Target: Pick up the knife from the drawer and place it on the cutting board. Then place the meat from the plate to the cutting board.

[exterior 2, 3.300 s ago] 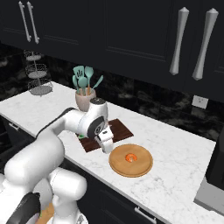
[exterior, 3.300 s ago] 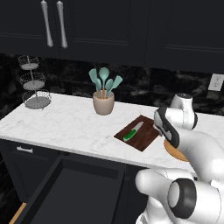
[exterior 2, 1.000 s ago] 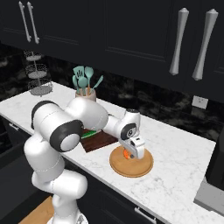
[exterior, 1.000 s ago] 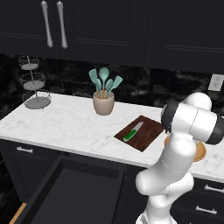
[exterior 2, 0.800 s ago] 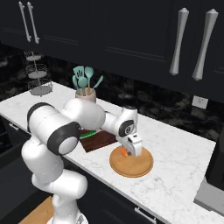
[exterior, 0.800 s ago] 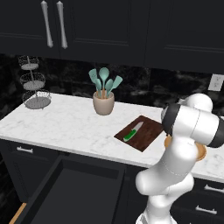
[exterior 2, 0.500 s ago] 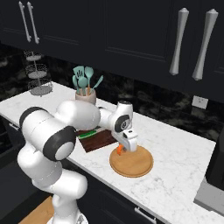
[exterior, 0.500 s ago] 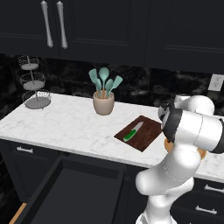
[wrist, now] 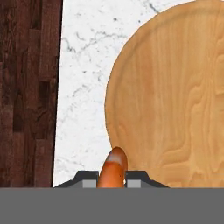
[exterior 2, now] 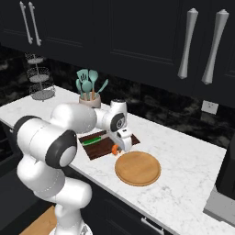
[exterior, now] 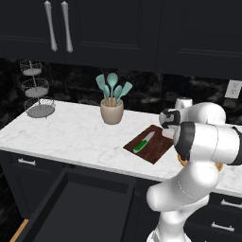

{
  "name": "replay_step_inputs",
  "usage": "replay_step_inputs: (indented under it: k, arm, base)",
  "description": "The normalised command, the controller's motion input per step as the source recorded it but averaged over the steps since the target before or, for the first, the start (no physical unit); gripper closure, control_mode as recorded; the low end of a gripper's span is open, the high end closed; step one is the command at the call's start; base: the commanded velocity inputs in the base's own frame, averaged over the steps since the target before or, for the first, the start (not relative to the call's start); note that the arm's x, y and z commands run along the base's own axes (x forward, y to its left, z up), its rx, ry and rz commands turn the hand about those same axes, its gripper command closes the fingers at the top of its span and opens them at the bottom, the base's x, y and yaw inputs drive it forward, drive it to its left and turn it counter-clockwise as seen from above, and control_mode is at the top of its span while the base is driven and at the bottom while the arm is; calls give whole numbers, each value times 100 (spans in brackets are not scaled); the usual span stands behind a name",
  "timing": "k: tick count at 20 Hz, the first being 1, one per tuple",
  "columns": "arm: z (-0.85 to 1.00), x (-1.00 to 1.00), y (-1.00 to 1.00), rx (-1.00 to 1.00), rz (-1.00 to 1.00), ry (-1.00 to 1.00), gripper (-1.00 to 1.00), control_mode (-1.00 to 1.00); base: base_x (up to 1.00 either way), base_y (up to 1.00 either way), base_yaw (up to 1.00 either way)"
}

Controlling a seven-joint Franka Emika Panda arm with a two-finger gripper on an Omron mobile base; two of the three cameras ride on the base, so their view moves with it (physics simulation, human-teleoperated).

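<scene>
My gripper [exterior 2: 119,147] is shut on the meat [exterior 2: 114,149], a small orange-red lump. It hangs over the counter gap between the cutting board [exterior 2: 98,145] and the plate [exterior 2: 137,169]. In the hand view the meat [wrist: 113,168] sits between the two fingertips [wrist: 89,181], with the tan plate [wrist: 175,96] to the right and the dark board [wrist: 26,87] to the left. The plate carries nothing. The green-handled knife [exterior: 140,145] lies on the cutting board [exterior: 153,147]; the knife [exterior 2: 93,141] lies at the board's far side in the right base view. The drawer [exterior: 80,203] stands open below the counter.
A tan crock of teal spatulas [exterior: 112,108] stands behind the board near the backsplash. A tiered wire stand [exterior: 37,97] is at the counter's far left. My white arm [exterior: 203,142] covers most of the plate in the left base view. Black cabinets hang overhead.
The gripper has shut on the meat at the plate, lifted it and carried it left off the plate toward the cutting board. The knife and board have not moved.
</scene>
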Motion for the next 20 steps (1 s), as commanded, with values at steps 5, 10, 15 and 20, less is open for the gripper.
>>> replay_step_inputs:
  k: [5, 10, 15, 20]
  arm:
    - [11, 37, 32, 0, 0, 0, 100, -100]
    - [0, 48, 17, 0, 0, 0, 100, -100]
    - [0, 45, 16, 2, 0, 0, 100, -100]
    - [-24, 25, 22, 0, 0, 0, 100, -100]
  base:
    - [0, 0, 0]
    - [0, 0, 0]
    - [0, 0, 0]
    - [0, 0, 0]
